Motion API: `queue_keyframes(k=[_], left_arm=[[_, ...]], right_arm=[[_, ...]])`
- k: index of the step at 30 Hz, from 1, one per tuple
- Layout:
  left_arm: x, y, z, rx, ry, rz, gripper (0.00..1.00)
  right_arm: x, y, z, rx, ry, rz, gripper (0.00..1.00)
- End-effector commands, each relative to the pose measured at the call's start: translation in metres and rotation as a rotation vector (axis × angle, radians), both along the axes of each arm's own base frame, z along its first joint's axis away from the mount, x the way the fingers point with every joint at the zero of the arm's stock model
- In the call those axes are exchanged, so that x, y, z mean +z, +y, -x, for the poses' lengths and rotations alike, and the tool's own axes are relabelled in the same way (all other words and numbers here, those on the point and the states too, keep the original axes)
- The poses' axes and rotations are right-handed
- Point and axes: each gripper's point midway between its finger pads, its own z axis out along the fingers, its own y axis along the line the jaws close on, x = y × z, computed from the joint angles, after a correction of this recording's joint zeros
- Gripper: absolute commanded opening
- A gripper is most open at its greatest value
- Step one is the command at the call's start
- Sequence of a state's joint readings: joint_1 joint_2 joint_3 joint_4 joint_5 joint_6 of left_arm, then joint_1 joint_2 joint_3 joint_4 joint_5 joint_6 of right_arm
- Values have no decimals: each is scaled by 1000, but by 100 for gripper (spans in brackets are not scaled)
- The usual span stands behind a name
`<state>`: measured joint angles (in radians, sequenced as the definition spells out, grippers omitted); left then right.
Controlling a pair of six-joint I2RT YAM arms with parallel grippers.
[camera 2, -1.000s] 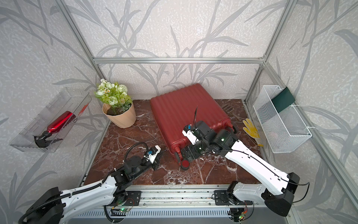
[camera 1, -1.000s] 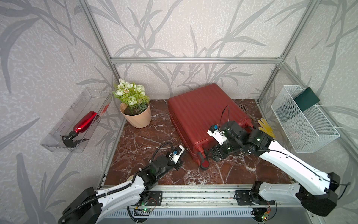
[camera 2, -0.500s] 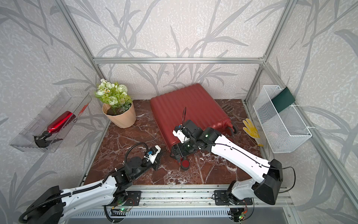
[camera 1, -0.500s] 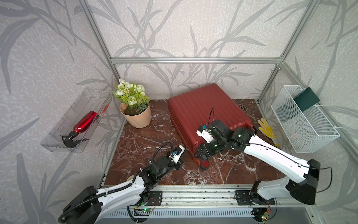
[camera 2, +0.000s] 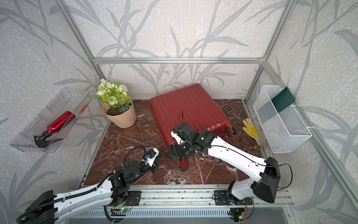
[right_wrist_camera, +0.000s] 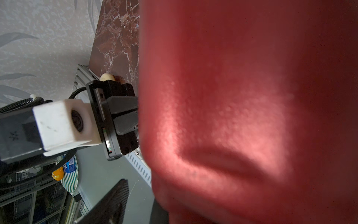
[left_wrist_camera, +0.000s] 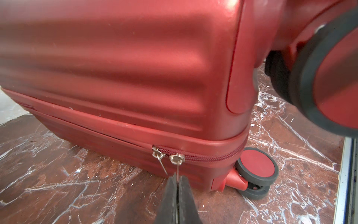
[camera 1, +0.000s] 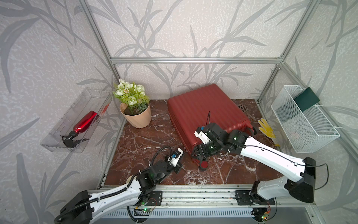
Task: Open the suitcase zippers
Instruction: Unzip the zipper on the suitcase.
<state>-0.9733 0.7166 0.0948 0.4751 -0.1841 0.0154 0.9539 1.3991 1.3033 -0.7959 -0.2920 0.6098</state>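
The dark red ribbed suitcase (camera 1: 205, 108) (camera 2: 186, 108) lies flat on the marble floor, its wheels toward the front. In the left wrist view the zippers (left_wrist_camera: 209, 158) run along the seam, with two metal sliders side by side. My left gripper (left_wrist_camera: 177, 178) (camera 1: 183, 155) is shut on the thin pull tab of the slider (left_wrist_camera: 176, 158) nearer the wheel (left_wrist_camera: 255, 166). My right gripper (camera 1: 197, 153) (camera 2: 173, 153) stands open at the suitcase's near left corner. There the shell (right_wrist_camera: 251, 97) fills the view, one finger (right_wrist_camera: 114, 201) stands clear of it, and the other is hidden.
A flower pot (camera 1: 136, 116) stands left of the suitcase. A yellow glove (camera 1: 266, 129) and a small scoop (camera 1: 243, 107) lie to its right. A white wire basket (camera 1: 304, 120) hangs on the right wall, and a clear bin (camera 1: 58, 139) with a red spray bottle on the left. The metal rail (camera 1: 193, 190) runs along the front.
My right arm has swung left along the suitcase's near end to its left corner, just above the left gripper. The left arm has drawn back a little, still pinching the pull.
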Motion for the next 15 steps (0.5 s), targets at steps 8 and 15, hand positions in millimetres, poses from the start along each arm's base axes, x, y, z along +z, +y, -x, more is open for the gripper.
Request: queue_keyframes(k=[8, 15], left_arm=[[-18, -10, -6, 6, 43, -29, 0], [-1, -9, 7, -53, 5, 50, 0]], right_arm=[[-4, 6, -4, -17, -12, 5, 78], [-3, 13, -10, -94, 12, -29, 78]])
